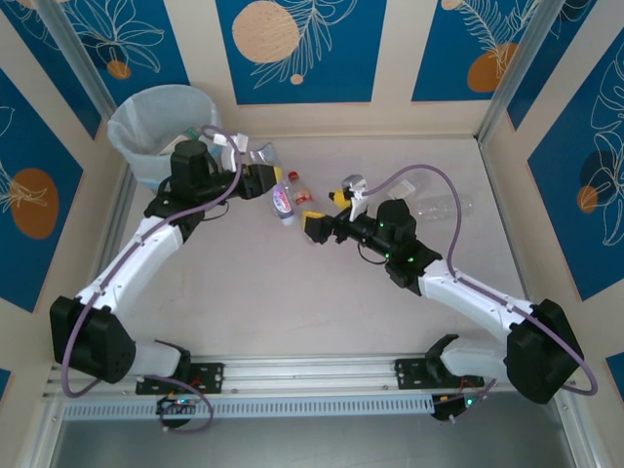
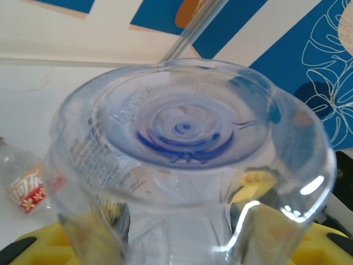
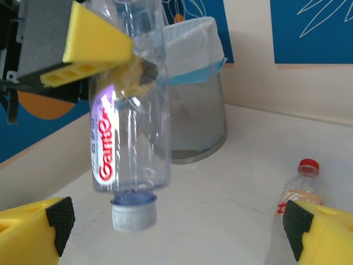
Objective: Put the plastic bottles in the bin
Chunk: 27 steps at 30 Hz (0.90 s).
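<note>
My left gripper (image 1: 261,181) is shut on a clear bottle (image 1: 283,201) with a white and red label. In the right wrist view that bottle (image 3: 129,132) hangs cap down above the table, pinched near its base between yellow fingers (image 3: 96,47). In the left wrist view its round base (image 2: 187,132) is close to the camera, and the gripper (image 2: 182,237) clamps it. The grey bin (image 1: 156,122) with its bag stands at the back left, just behind the left gripper. My right gripper (image 1: 329,212) is open beside a small red-capped bottle (image 1: 302,191), with nothing between its fingers (image 3: 176,234).
Another clear bottle (image 1: 441,207) lies flat on the right, behind the right arm. The red-capped bottle (image 3: 300,190) lies close to my right finger. This red-labelled bottle (image 2: 25,182) lies right of the held one. Walls close in the table at the back and sides.
</note>
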Each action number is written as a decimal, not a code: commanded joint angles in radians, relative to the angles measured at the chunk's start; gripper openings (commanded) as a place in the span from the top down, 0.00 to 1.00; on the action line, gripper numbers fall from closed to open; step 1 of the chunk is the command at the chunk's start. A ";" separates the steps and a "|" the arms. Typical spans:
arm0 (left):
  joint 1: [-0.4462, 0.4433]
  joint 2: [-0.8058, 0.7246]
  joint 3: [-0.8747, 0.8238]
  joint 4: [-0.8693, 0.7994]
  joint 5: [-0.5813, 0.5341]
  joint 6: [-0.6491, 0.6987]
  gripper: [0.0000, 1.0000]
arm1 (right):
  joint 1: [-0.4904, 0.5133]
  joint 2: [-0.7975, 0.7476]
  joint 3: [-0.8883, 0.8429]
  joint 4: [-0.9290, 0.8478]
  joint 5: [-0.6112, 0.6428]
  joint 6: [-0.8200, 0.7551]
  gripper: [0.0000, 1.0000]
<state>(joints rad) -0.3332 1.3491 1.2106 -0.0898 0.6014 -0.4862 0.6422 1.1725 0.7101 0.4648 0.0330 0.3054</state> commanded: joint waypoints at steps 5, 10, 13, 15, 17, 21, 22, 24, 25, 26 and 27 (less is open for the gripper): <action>-0.003 -0.028 0.152 -0.227 -0.172 0.129 0.51 | -0.052 -0.112 -0.052 0.054 0.084 0.055 0.00; 0.008 -0.013 0.247 -0.343 -0.414 0.148 0.50 | -0.097 -0.175 -0.073 0.033 0.067 0.095 0.00; 0.017 -0.007 0.284 -0.349 -0.489 0.174 0.50 | -0.112 -0.196 -0.071 0.007 0.053 0.096 0.00; 0.027 0.001 0.311 -0.346 -0.530 0.195 0.50 | -0.117 -0.203 -0.072 -0.007 0.048 0.100 0.01; 0.039 0.003 0.320 -0.314 -0.557 0.208 0.50 | -0.122 -0.207 -0.070 -0.017 0.046 0.109 0.00; 0.072 0.018 0.356 -0.267 -0.591 0.225 0.49 | -0.128 -0.202 -0.062 -0.041 0.056 0.125 0.00; 0.085 0.030 0.379 -0.266 -0.591 0.237 0.49 | -0.128 -0.197 -0.060 -0.055 0.060 0.131 0.00; 0.106 0.051 0.425 -0.273 -0.609 0.261 0.49 | -0.133 -0.195 -0.057 -0.066 0.057 0.142 0.01; 0.117 0.057 0.446 -0.270 -0.623 0.272 0.49 | -0.134 -0.196 -0.059 -0.066 0.052 0.148 0.00; 0.129 0.063 0.467 -0.263 -0.634 0.288 0.49 | -0.136 -0.196 -0.061 -0.067 0.049 0.154 0.00; 0.139 0.070 0.483 -0.257 -0.643 0.298 0.49 | -0.136 -0.197 -0.060 -0.071 0.047 0.158 0.00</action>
<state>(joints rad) -0.2241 1.4101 1.6253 -0.3943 0.0174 -0.2470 0.5117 0.9840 0.6456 0.4053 0.0788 0.4347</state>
